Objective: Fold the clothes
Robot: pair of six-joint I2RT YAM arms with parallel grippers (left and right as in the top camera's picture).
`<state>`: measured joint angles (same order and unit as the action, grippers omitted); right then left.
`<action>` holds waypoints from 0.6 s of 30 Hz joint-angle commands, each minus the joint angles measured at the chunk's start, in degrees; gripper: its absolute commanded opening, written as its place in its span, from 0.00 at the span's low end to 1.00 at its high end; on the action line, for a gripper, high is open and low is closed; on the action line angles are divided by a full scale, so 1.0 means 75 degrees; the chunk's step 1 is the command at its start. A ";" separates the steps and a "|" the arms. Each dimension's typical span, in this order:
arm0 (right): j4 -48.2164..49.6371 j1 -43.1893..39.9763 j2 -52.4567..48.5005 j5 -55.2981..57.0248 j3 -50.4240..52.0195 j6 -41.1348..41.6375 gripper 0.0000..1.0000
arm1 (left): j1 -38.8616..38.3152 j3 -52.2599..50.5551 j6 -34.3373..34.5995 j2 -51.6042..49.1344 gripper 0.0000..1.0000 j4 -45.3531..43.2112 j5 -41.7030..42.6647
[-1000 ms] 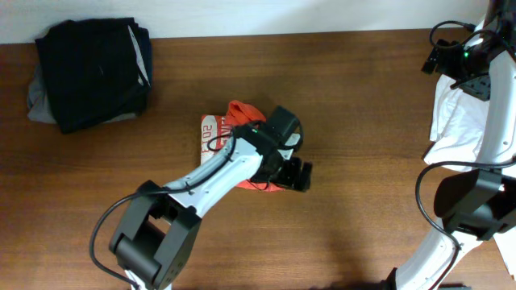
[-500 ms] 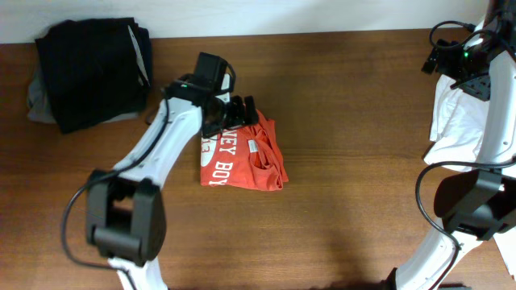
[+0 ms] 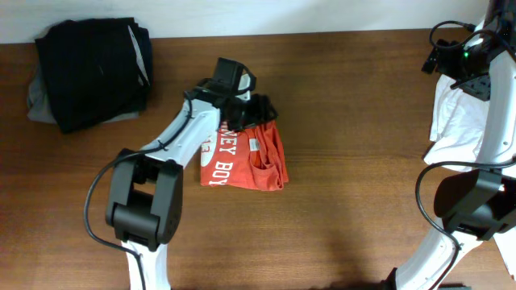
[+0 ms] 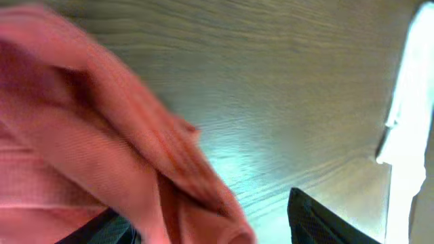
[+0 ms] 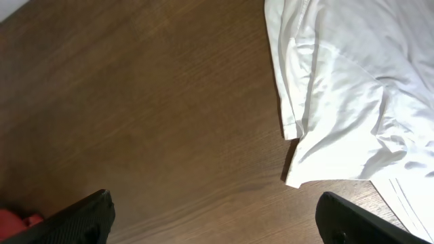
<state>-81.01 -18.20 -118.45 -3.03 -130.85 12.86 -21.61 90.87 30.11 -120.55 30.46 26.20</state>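
Overhead, you look straight down on the table; left wrist sits close to its T-shirt, right wrist higher over the white cloth.

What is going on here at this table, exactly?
The left gripper is at the far edge of the red-orange T-shirt, which lies partly folded mid-table. Its jaws stand apart with a fold of cloth between them. The right gripper hangs open beside a white cloth, touching nothing.
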 commanded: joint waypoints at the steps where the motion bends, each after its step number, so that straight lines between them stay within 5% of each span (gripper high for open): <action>1: -0.0003 -0.0026 0.0003 -0.0017 -0.0079 -0.0026 0.98 | -0.0560 0.0093 0.0035 -0.0099 0.68 -0.0332 -0.0210; 7: -0.0003 -0.0026 0.0003 -0.0017 -0.0079 -0.0026 0.98 | -0.1311 0.0093 -0.0061 -0.0099 0.72 -0.0402 -0.0615; 13: -0.0003 -0.0026 0.0003 -0.0017 -0.0079 -0.0026 0.98 | -0.1804 0.0799 -0.1000 0.0023 0.71 0.0195 0.1122; 18: -0.0003 -0.0026 0.0003 -0.0017 -0.0079 -0.0026 0.98 | -0.1451 0.1891 -0.0670 0.0425 0.80 0.3098 -0.2206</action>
<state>-81.01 -18.20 -118.45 -3.01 -130.85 12.88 -34.52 101.86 24.10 -120.11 47.09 25.36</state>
